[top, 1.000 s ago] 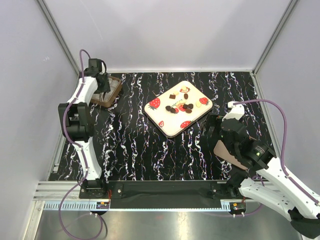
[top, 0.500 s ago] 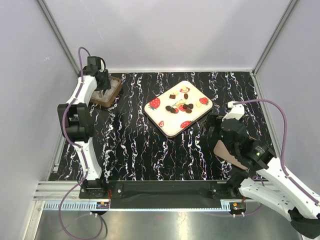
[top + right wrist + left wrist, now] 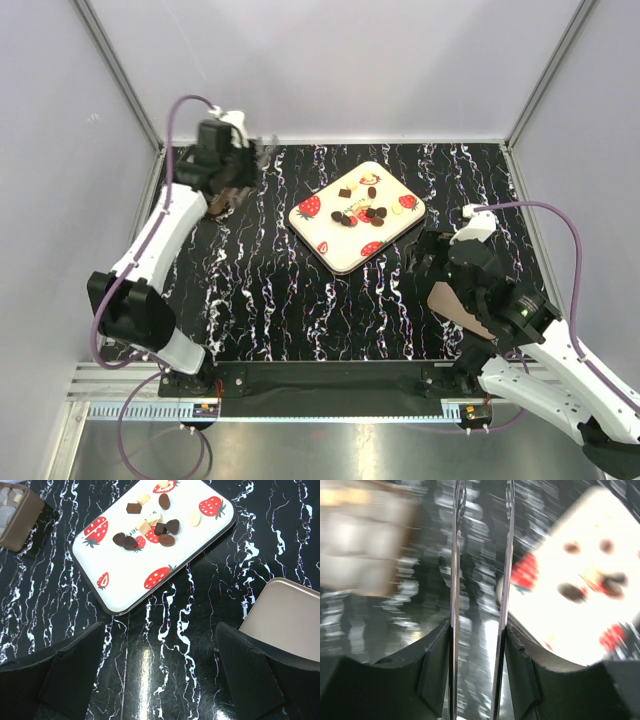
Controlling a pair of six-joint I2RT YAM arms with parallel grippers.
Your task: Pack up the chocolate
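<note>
At the far left, my left arm reaches to the back corner of the table point(image 3: 270, 290), which is black with white veins. The left gripper point(image 3: 481, 540) is partly open. Its two thin fingers point(image 3: 455, 580) stand parallel with a narrow gap, and in this gap I see only the table surface, so I cannot make out anything held. This wrist picture is very blurred.

The gripper hangs close to the brown box point(image 3: 22, 525), a little to the right of it. The box stands in the back left corner, and I can see white paper cups point(image 3: 9, 497) inside it.

Further right, near the middle of the table, lies the tray point(image 3: 125, 587), set at an angle. It is white with red strawberries and a dark rim. Most of the chocolate point(image 3: 160, 527) that I see is on this tray, in a loose group on its far half. The pieces are dark brown, tan and cream, some touching and some apart.

To the right of the tray, the right gripper point(image 3: 160, 627) hangs above the table with its black fingers spread wide, holding nothing. Its camera looks down on the near edge of the tray.

At the far right a flat tan lid point(image 3: 285, 620) with rounded corners lies on the table. In the top view it is partly hidden under my right arm.
</note>
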